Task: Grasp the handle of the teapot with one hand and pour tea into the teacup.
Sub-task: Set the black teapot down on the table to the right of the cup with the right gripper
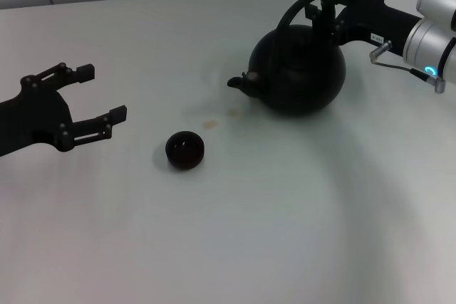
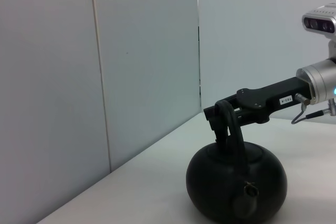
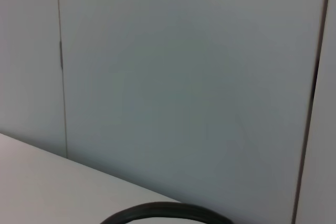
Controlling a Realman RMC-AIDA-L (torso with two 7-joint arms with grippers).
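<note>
The black teapot (image 1: 299, 69) stands on the white table at the back right, spout pointing left. Its arched handle (image 1: 292, 11) rises over the lid. My right gripper (image 1: 320, 3) reaches in from the right and its fingers are opening around the crown of the handle. The left wrist view shows the teapot (image 2: 236, 182), the handle (image 2: 231, 124) and the right gripper (image 2: 218, 119) at the hoop's top. An arc of the handle (image 3: 168, 211) shows in the right wrist view. The small black teacup (image 1: 185, 149) sits left of and nearer than the teapot. My left gripper (image 1: 105, 92) is open and empty, left of the cup.
The white table (image 1: 285, 233) stretches wide around the cup and the pot. Two small brownish stains (image 1: 210, 123) lie between the teapot and the cup. A grey panelled wall (image 2: 131, 51) stands behind the table.
</note>
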